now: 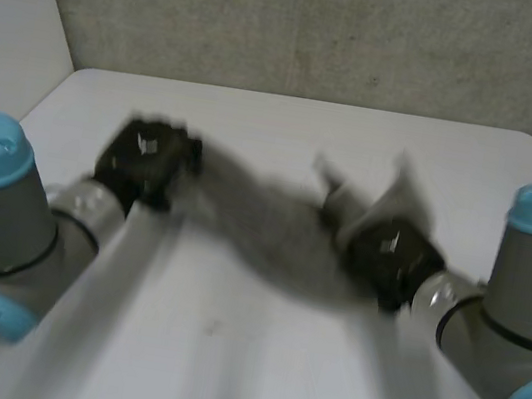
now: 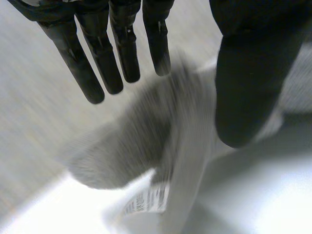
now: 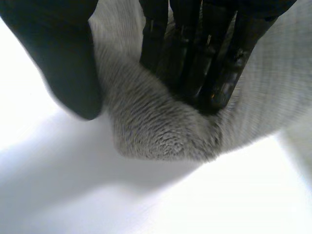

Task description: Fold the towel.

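Two hands flank the grey towel (image 1: 271,229), which is in motion above the white table (image 1: 221,354). The left hand (image 1: 145,162), at one end of the towel, has its fingers (image 2: 122,53) straight and spread from the thumb, gripping nothing. The right hand (image 1: 389,252), at the towel's other end, pinches a thick fold between fingers (image 3: 214,73) and thumb. Likely risk: with one end free, a pull by the right hand drags the towel askew and the fold lands crooked

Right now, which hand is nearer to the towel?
Right. The right hand grips a bunched fold of the towel; the left hand is open, the towel's other end just beyond its fingertips.
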You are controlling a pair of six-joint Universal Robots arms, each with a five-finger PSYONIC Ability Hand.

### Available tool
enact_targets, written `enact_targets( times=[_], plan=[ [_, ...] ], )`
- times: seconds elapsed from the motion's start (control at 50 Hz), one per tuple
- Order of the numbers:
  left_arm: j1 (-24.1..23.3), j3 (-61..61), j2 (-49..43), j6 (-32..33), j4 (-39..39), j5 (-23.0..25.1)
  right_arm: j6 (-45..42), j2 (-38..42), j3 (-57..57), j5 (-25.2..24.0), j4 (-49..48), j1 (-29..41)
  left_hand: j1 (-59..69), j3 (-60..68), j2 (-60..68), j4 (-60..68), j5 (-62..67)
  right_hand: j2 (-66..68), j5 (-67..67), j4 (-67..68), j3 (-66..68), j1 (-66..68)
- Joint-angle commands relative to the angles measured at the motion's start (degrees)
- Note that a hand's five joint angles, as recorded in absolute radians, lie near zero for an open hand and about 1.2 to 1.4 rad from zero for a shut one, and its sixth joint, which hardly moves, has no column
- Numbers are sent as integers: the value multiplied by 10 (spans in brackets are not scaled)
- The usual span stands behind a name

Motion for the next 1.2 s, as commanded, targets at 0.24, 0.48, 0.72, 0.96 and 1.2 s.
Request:
enact_targets(
  times=[0.24, 0.48, 0.72, 0.96, 1.2],
  plan=[
    [4, 22, 75, 90, -252, 6, 37, -32, -17, -6, 67, -12, -156, -167, -167, -166, -165, -136, -141, -135, -135, -82],
    [13, 121, 18, 42, -132, 10, 102, -43, -50, -30, -18, -11, -138, -149, -148, -148, -147, -114, -119, -113, -113, -61],
    [57, 243, -140, 11, -132, 44, 57, 69, -161, -102, -15, 5, -40, -51, -51, -50, -49, 0, -5, 1, 1, 54],
    [70, 247, -153, -26, -132, 57, -31, 147, -199, -93, -3, 13, -16, -27, -27, -27, -25, 93, 88, 94, 94, 146],
    [77, 232, -149, -27, -132, 56, -47, 160, -197, -73, -3, 13, -21, -32, -32, -32, -30, 184, 179, 185, 185, 237]
  ],
)
